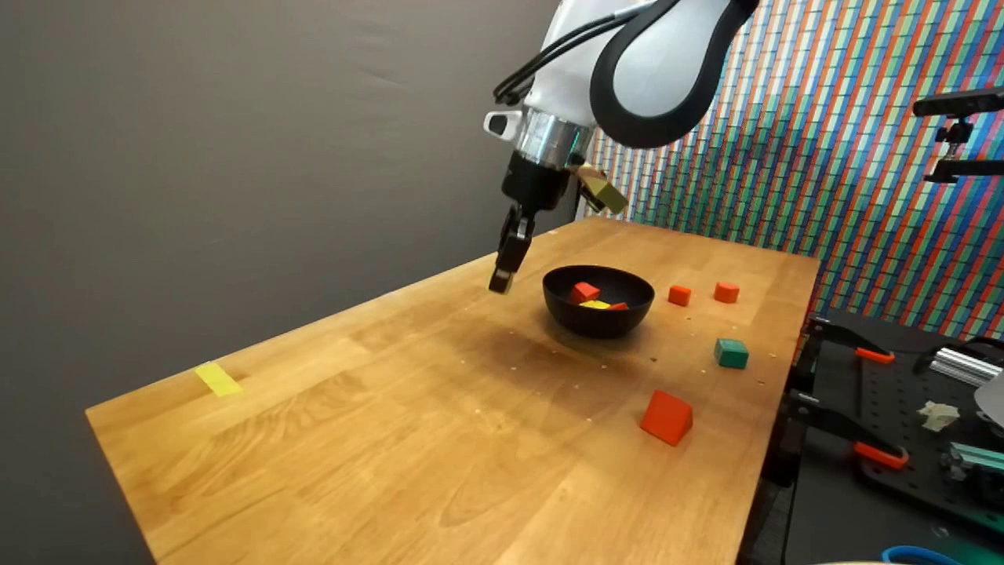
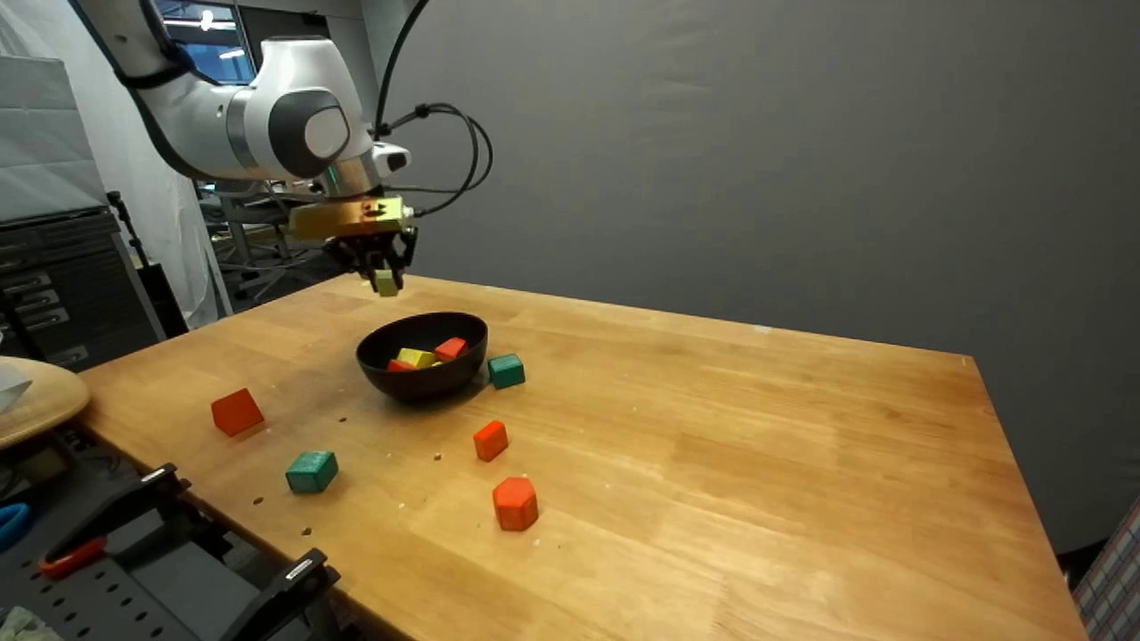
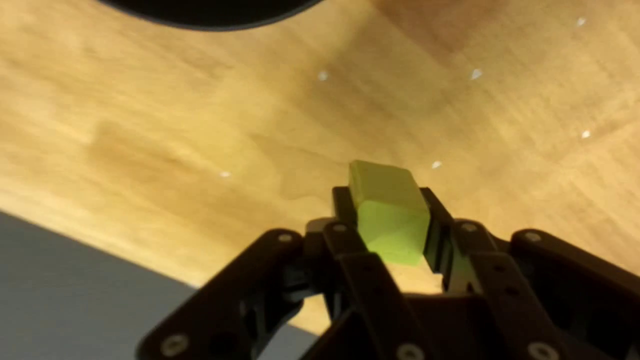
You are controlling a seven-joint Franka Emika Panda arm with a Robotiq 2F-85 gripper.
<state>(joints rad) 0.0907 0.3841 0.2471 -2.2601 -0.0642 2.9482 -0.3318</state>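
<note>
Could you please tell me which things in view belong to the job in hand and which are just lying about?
Job: gripper, held yellow block; probably the bowl, perhaps the loose blocks.
Lying about, apparently: yellow strip, clamps, crumpled scrap.

In all three views, I can read no text, number, brand name or sign. In an exterior view, two black clamps, a farther one point(image 2: 111, 516) and a nearer one point(image 2: 276, 602), are by the near-left edge of the wooden table point(image 2: 712, 490). On each of them there is a small pale strip, but it is too small for reading. The gold-coloured block point(image 2: 329, 222) at the robot's wrist has some dark marks point(image 2: 376, 210) on it; whether these are letters, I cannot tell.
</note>
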